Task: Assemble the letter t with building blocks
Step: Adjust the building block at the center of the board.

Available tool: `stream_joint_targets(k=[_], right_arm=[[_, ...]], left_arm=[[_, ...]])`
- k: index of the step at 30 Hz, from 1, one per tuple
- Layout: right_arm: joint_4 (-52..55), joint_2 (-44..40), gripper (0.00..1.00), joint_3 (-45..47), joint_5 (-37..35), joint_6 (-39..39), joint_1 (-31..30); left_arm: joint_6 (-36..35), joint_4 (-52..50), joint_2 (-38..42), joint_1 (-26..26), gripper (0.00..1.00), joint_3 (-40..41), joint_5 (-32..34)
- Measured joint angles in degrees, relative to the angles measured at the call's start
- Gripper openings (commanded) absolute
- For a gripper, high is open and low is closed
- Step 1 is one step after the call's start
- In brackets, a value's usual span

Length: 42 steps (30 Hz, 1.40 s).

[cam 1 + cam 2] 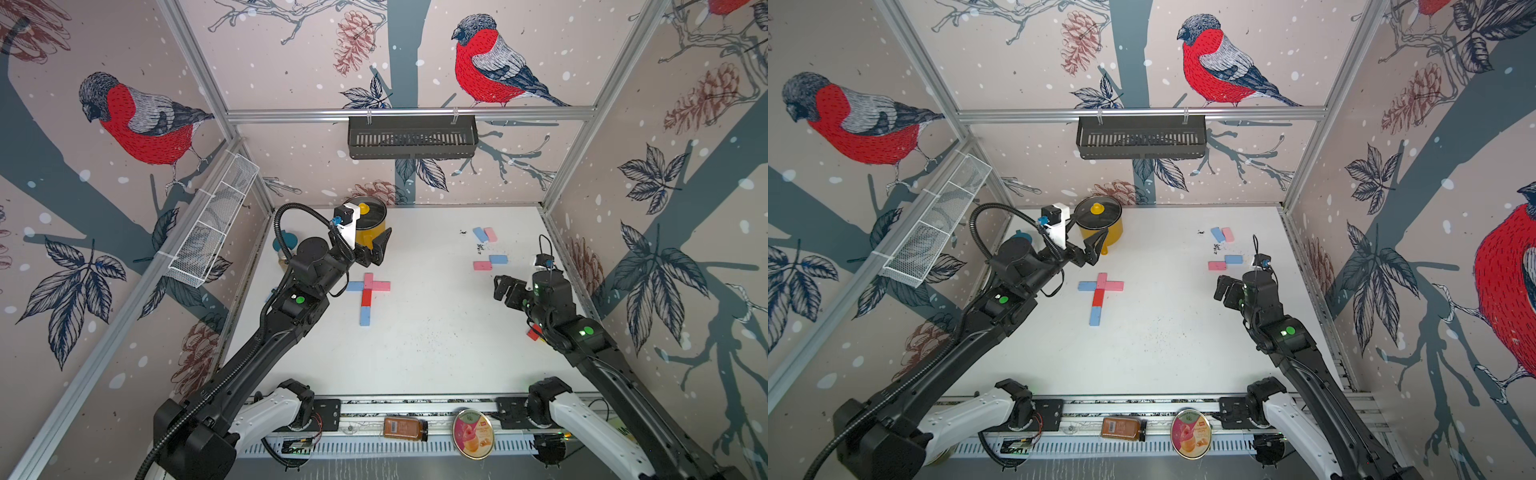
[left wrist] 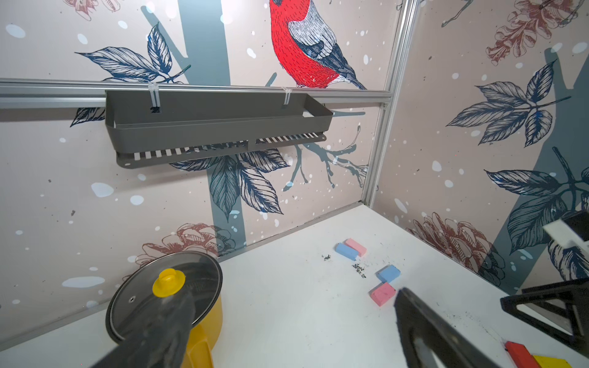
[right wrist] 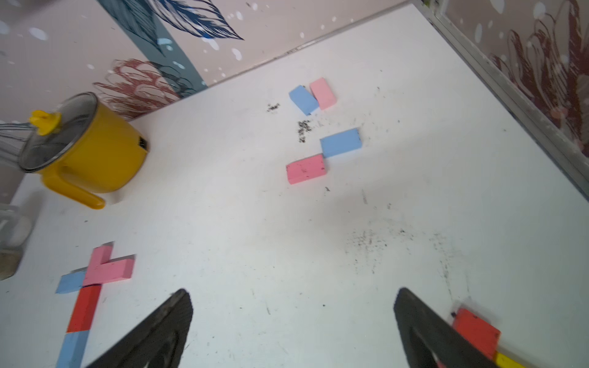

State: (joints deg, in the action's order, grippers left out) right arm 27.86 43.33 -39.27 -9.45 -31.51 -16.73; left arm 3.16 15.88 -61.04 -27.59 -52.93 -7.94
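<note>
Judging near to far: the right gripper [image 3: 293, 291] is held w/ jaws wide apart and nothing btw. them, well right of the t figure [image 1: 366, 297]. A red block [image 3: 476, 331] and a yellow block [image 3: 506, 361], touching each other, are lying near its arm and could be dragged if the arm is swung low. The t figure, laid flat mid-table, looks finished but is only loose blocks, so it could be scattered by one brush. The left gripper [image 1: 374, 251], likewise spread and empty, is poised just beyond the t figure's top; the crossbar could be clipped by a low retreat. Spare blocks [image 1: 482, 265] are seen far right of the t figure, and the yellow pot [image 1: 372, 232] just behind it.
</note>
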Motion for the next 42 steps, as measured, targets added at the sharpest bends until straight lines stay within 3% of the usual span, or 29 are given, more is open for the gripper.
stream_joint_targets(k=[7,14,24,31,42], right_arm=[[0.61,2.23,1.00,1.46,6.03,-2.40,14.10],[1.53,10.91,1.00,2.56,9.27,-6.38,28.57],[-0.81,11.61,1.00,9.73,15.19,-11.87,41.27],[-2.01,11.13,1.00,12.61,18.56,-12.04,45.18],[-0.61,9.35,1.00,13.00,21.38,-13.35,45.68]], left_arm=[[0.98,-0.04,-0.31,0.00,0.97,3.82,-1.33],[1.01,-1.66,0.44,-0.85,0.97,5.33,-0.20],[0.87,-3.30,-1.79,-0.85,0.97,4.50,2.23],[0.44,-3.61,-2.56,-0.90,0.97,4.20,3.82],[0.26,-5.66,-3.82,-0.90,0.97,3.23,5.03]])
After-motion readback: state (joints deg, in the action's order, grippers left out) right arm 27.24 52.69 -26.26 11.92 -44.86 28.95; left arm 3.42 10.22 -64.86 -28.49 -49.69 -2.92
